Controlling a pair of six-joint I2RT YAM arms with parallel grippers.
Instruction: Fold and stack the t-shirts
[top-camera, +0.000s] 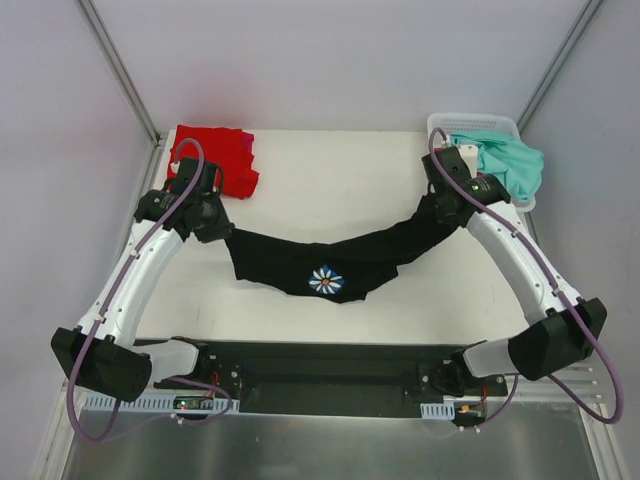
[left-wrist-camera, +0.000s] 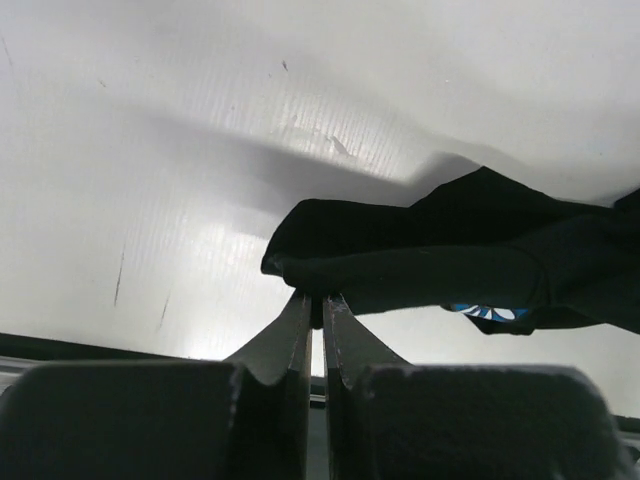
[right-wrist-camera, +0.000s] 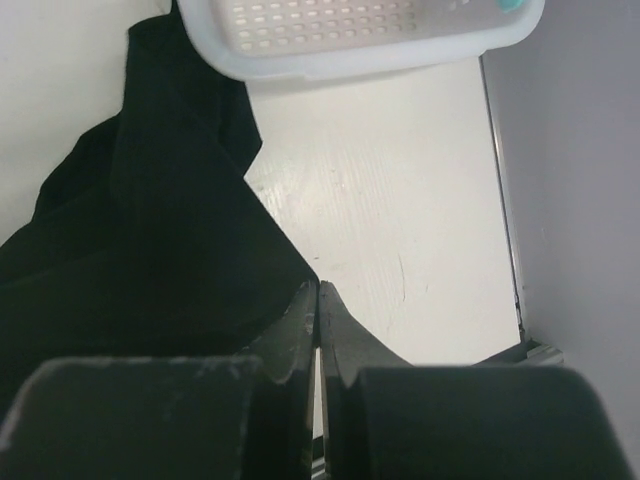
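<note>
Two arms share the black t-shirt (top-camera: 285, 255), strung left-to-right between them, sagging mid-span, daisy (top-camera: 326, 280) up. At its left end the left gripper (left-wrist-camera: 315, 298) pinches the cloth, red t-shirt (top-camera: 215, 158) just beyond; at its right end the right gripper (right-wrist-camera: 318, 290) pinches likewise, basket (top-camera: 480, 121) with teal t-shirt (top-camera: 512, 165) just beyond. Neither arm is nearer, so the fold probably needs both together.

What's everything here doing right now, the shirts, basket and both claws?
black t-shirt: slung between both grippers, sagging in the middle, daisy up.
red t-shirt: folded, lying on the table.
teal t-shirt: crumpled, spilling over the basket.
basket: upright.
left gripper: shut on black t-shirt.
right gripper: shut on black t-shirt.
</note>
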